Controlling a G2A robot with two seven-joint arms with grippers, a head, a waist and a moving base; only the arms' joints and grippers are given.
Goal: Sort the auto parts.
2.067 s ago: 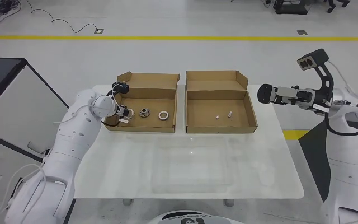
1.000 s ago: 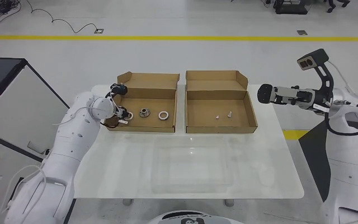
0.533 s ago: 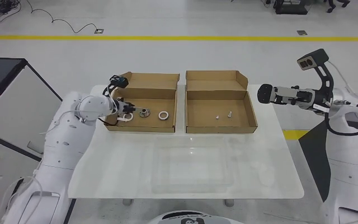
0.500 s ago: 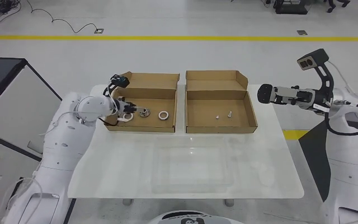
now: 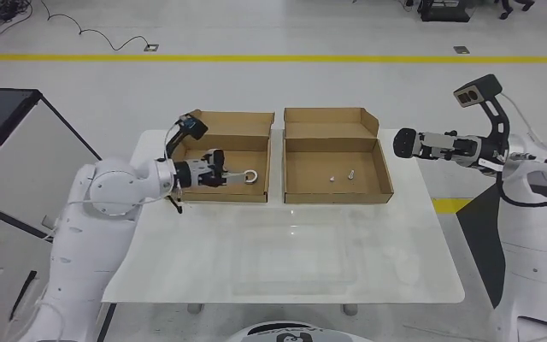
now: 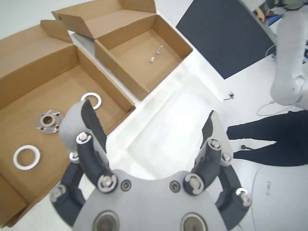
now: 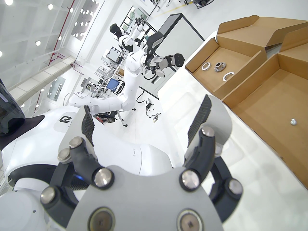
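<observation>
Auto parts: five bare metal pieces lying in two open cardboard boxes on a white table (image 5: 291,256).
Left box (image 6: 36,90): at the table's 11 o'clock. It holds a hub (image 6: 49,121) in a row between one ring (image 6: 91,99) and a second ring (image 6: 26,157), none touching.
Right box (image 6: 134,56): at the table's 1 o'clock. It holds a small bolt (image 6: 160,49) and a nut-like piece (image 6: 152,59), near each other.
Shapes: the rings are thin, flat, pale and smooth. The hub is round with a raised collar, a centre bore and small holes in its flange.
Handling: all look stiff and slick. The rings seem light and lie flush on the cardboard, so pinch across a rim. The hub looks heaviest, and its collar is the likely best hold. The small pieces may roll or slip.
Left claw (image 6: 148,111): wide open and empty, with ribbed black pads. It hangs over the left box, pointing toward 3 o'clock.
Right claw (image 7: 146,106): open and empty, at the table's 2 o'clock edge beside the right box.
</observation>
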